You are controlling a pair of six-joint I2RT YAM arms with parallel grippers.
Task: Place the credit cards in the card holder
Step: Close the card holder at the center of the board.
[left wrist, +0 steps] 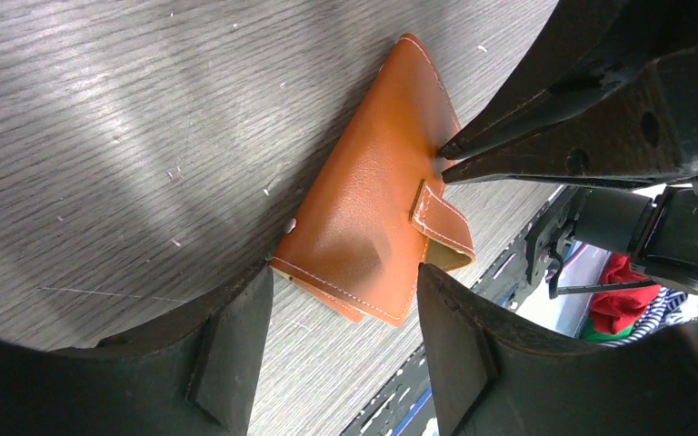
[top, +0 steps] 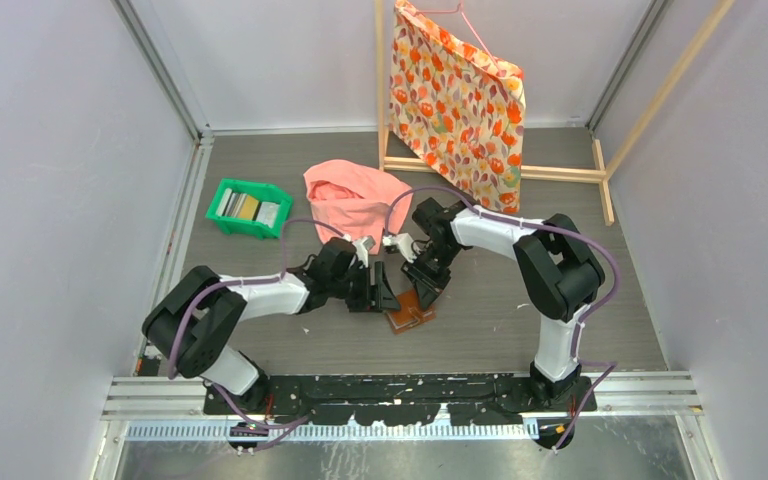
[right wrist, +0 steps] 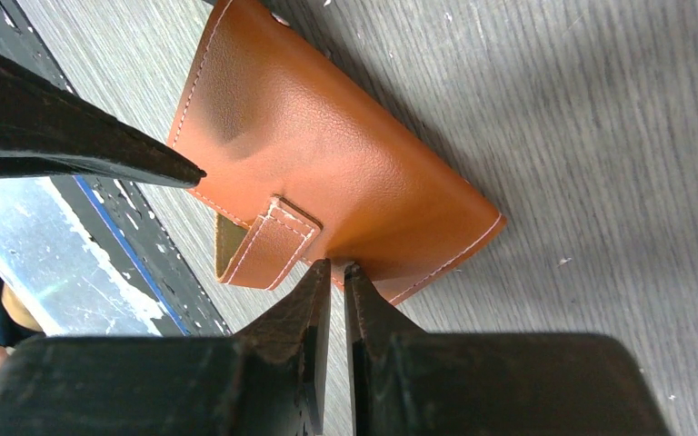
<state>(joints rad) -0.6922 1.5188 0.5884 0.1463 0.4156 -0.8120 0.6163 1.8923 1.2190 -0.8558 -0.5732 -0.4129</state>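
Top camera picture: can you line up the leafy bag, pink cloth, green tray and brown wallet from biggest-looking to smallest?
1. leaf-print bag, though it hangs nearer the camera, which may flatter it
2. pink cloth
3. green tray
4. brown wallet, partly hidden by the arms
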